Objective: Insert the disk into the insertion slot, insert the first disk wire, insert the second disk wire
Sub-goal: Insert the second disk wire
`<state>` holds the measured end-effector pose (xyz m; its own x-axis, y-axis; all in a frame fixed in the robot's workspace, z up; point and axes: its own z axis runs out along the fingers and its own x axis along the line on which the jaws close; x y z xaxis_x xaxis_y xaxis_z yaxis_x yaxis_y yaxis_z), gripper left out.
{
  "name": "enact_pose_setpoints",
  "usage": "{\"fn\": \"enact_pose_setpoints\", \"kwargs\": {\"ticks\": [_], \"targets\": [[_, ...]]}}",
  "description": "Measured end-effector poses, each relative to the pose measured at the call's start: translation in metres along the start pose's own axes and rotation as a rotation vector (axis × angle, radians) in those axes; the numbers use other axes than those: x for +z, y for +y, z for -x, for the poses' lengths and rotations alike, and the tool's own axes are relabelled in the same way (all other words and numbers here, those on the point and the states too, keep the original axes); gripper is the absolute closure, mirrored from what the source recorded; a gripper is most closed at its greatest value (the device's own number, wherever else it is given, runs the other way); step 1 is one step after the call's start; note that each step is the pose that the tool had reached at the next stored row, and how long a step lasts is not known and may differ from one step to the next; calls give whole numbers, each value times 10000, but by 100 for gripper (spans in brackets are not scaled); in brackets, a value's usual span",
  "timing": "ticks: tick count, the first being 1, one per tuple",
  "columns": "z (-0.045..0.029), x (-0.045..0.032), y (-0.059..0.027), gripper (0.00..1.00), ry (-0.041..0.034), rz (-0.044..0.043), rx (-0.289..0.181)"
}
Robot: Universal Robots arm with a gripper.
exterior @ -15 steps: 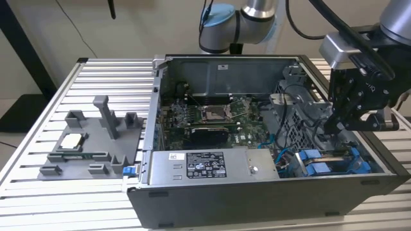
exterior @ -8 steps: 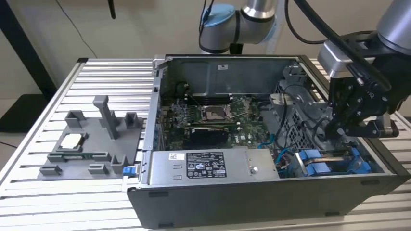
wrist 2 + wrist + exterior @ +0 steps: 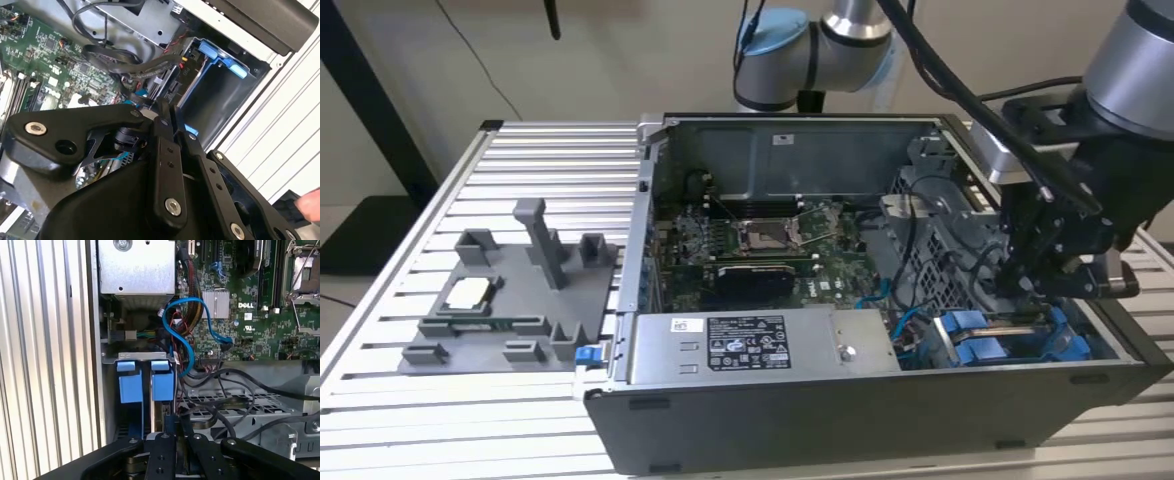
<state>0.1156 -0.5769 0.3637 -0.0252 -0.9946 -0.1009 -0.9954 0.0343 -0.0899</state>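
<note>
- The gripper (image 3: 1037, 300) hangs low inside the open computer case (image 3: 854, 415), at the drive bay in the corner on the exterior view's right. Its tip is among dark wires, and it is nearly closed, but I cannot tell whether it is gripping anything.
- The disk (image 3: 974, 340) is known here by its bright blue carrier. It stands on edge in the bay just beside the gripper and looks already seated in its slot. Its metal body is mostly hidden.
- Handling, as a judgement: the disk is dense and rigid, with slick metal faces, and it does not take shocks well. The blue plastic frame and its tabs are the place to hold it, not the label face or the connector edge.
- A thin blue cable (image 3: 187, 340) loops beside the bay in the first wrist view. It looks limp and springy, so it is best held at its plug.
- The grey power supply (image 3: 761, 345) carries a black-and-white printed label and a small white sticker. I do not read off the print.
- The green motherboard (image 3: 761, 240) has white lettering and an empty processor socket.
- Beyond, on the slatted table (image 3: 534, 160), sits a grey fixture tray (image 3: 507, 300).
</note>
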Motion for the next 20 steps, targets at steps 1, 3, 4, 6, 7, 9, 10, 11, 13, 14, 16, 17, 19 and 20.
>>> {"fn": "enact_pose_setpoints", "kwargs": {"ticks": [1,3,4,6,7,9,10,11,13,14,16,17,19,20], "targets": [[-1,13,1,84,2,-37,25],[-4,36,4,84,4,-115,59],[-5,48,4,84,7,-149,66],[-7,73,6,84,13,-208,82],[-9,86,8,84,17,-237,89],[-11,108,10,84,22,-298,95],[-12,118,9,84,24,-324,94],[-13,131,8,84,23,-352,90],[-15,151,6,84,28,-408,86],[-16,160,6,84,33,-439,83],[-17,176,1,84,57,-496,75],[-18,183,-3,84,71,-517,71],[-19,192,-6,84,121,-547,64],[-19,194,-7,84,158,-552,58]]}}
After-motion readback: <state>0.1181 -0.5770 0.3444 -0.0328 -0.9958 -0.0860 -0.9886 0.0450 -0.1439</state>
